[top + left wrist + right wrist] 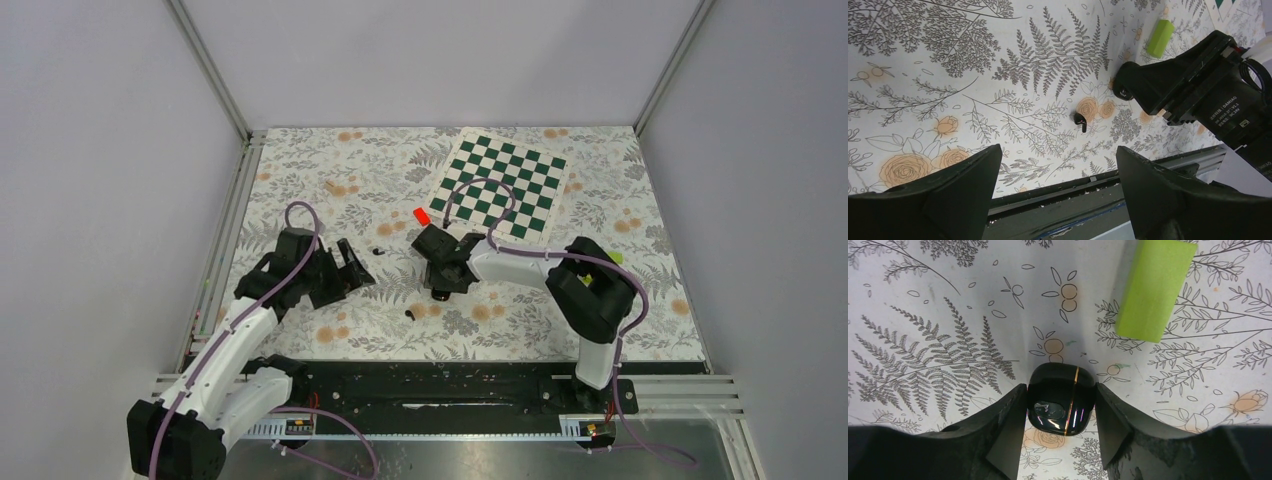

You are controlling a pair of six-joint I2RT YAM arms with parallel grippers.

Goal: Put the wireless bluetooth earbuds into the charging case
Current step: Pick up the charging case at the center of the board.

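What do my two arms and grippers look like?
Both the left arm and right arm have white links, black joints and a looping purple cable. The left gripper and right gripper are black with two wedge-shaped fingers. A motor label reads DAMIAO.

Top cam: fixed high, behind both arm bases, looks down and fwd over the whole table [300,190], far off. Left wrist cam: raised above the tabletop, looks down at an angle betw. its own fingers [948,200] twd the right arm [1208,85]. Right wrist cam: v. close, looks down betw. its fingers onto the case [1060,400]. Both wrist views share case and green block [1153,287]. Top and left wrist views share an earbud [1079,120].
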